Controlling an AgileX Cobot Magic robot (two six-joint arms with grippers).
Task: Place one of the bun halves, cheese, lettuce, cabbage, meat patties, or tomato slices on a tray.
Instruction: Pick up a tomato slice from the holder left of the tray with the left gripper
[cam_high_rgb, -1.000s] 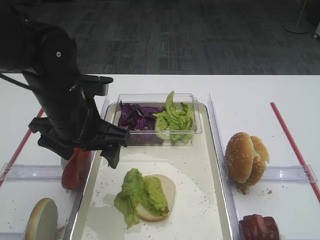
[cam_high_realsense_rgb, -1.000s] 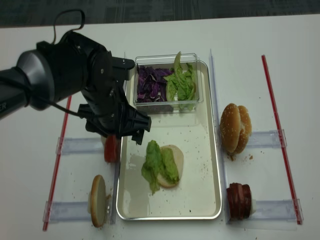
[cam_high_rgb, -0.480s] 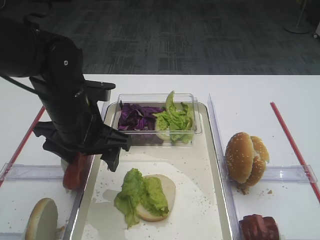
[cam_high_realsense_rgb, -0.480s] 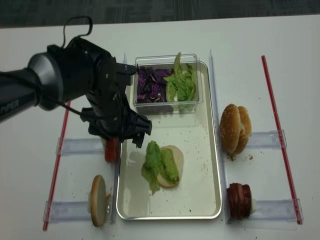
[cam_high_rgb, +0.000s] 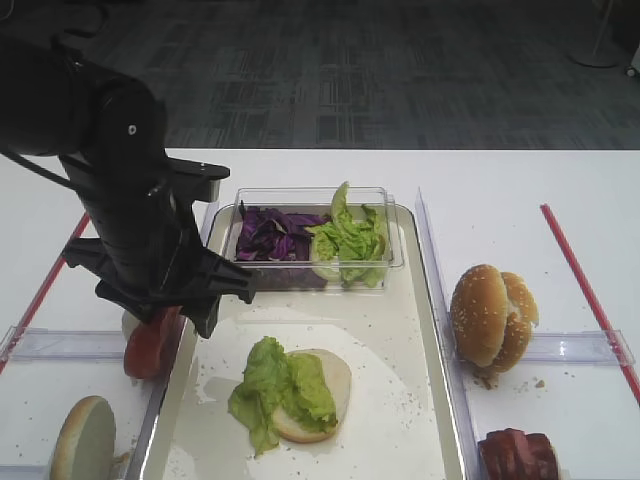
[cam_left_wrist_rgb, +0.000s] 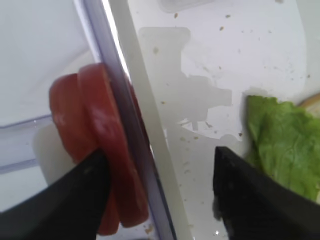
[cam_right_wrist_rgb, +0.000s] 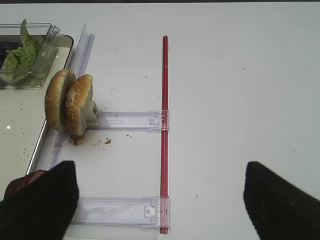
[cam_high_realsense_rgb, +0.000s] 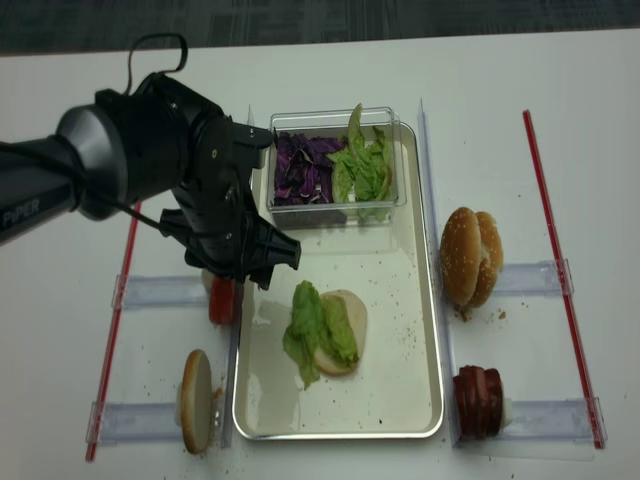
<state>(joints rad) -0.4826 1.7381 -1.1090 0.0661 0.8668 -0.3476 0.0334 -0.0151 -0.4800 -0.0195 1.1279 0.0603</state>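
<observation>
Two tomato slices (cam_left_wrist_rgb: 100, 145) stand on edge in a clear holder just left of the tray (cam_high_rgb: 390, 330), also seen from above (cam_high_rgb: 150, 345) (cam_high_realsense_rgb: 222, 300). My left gripper (cam_left_wrist_rgb: 160, 200) is down over them, open, astride the slices and the tray's left rim. Its left finger (cam_left_wrist_rgb: 65, 200) touches the outer slice and the right finger (cam_left_wrist_rgb: 260, 200) hangs over the tray floor. On the tray lies a bun half (cam_high_rgb: 325, 385) topped with lettuce (cam_high_rgb: 270, 385). My right gripper (cam_right_wrist_rgb: 160, 205) is open above bare table.
A clear tub at the tray's far end holds cabbage (cam_high_rgb: 270, 235) and lettuce (cam_high_rgb: 350, 240). Bun halves (cam_high_rgb: 490, 320) stand right of the tray, with meat patties (cam_high_rgb: 518, 455) in front of them. Another bun half (cam_high_rgb: 82, 440) sits front left. Red strips (cam_high_rgb: 585, 290) edge both sides.
The left gripper's jaws have narrowed, the right finger coming in toward the tray rim, and the wrist has shifted slightly right over the tomato slices. Nothing else moved.
</observation>
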